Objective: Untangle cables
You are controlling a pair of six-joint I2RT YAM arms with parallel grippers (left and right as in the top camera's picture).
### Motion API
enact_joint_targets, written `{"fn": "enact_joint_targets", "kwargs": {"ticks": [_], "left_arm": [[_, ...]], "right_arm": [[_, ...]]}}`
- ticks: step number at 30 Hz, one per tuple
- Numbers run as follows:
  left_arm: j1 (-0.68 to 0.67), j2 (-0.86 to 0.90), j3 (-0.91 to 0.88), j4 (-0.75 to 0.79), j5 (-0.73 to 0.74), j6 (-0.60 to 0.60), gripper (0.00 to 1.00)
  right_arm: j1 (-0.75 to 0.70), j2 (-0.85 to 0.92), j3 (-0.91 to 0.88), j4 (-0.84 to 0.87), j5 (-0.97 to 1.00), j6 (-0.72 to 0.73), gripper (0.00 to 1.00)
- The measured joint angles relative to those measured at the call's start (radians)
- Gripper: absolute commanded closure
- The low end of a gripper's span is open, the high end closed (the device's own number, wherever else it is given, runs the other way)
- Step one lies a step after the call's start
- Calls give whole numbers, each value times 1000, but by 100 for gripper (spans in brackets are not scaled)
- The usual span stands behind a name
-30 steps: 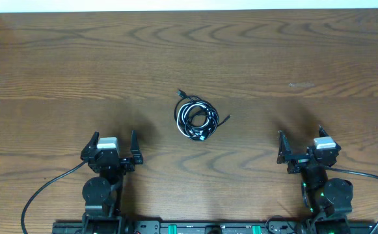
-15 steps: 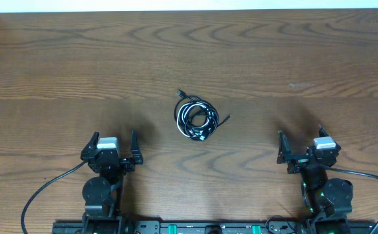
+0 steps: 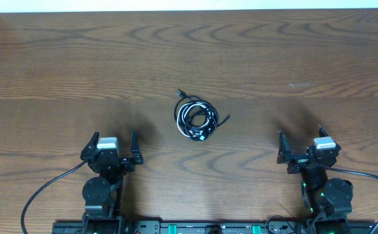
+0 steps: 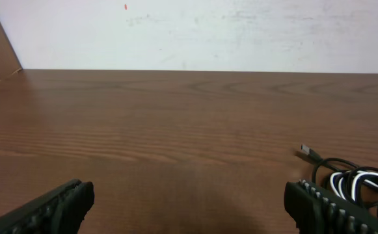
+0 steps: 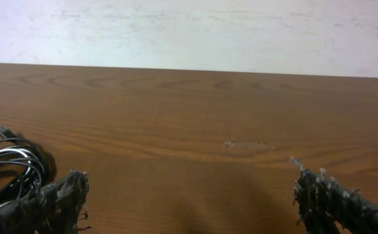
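In the middle of the wooden bench [image 3: 78, 58], the cables [image 3: 196, 119] lie as one small, loose coil, black strands wound together with a white one. One plug end [image 3: 180, 93] sticks out from the top of the bundle toward the far edge, and another [image 3: 227, 117] pokes out on its right side. The coil sits between the two arms and farther out on the bench than both, touched by neither.

The left end effector [image 3: 114, 135] hovers near the front edge on the left, its jaws spread wide and holding nothing. From the left wrist view, the two ribbed fingers [image 4: 52, 208] stand far apart at the bottom corners with bare wood between them, and the cables [image 4: 358, 185] show just past the right-hand finger, a plug [image 4: 308, 152] pointing up and left.

The right end effector [image 3: 299, 131] hovers near the front edge on the right, likewise wide and empty. From its wrist view, the fingers [image 5: 45, 205] frame bare bench, the cables [image 5: 10, 166] lie at the far left, and a pale scuff [image 5: 247, 144] marks the wood ahead. A white wall [image 5: 189, 32] rises behind the bench.

Thicker black cords [image 3: 45, 188] curve away from the grippers' wrists.
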Motion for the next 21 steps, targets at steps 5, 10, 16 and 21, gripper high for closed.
{"fn": "enact_joint_targets", "kwargs": {"ticks": [5, 10, 16, 21], "left_arm": [[0, 0, 0, 0, 0, 0, 2], [0, 0, 0, 9, 0, 0, 2], [0, 18, 4, 74, 113, 0, 2], [0, 228, 180, 6, 220, 3, 2]], "right_arm": [[0, 0, 0, 0, -2, 0, 1], [0, 0, 0, 14, -43, 0, 1], [0, 1, 1, 95, -160, 0, 1], [0, 45, 78, 64, -231, 1, 1]]}}
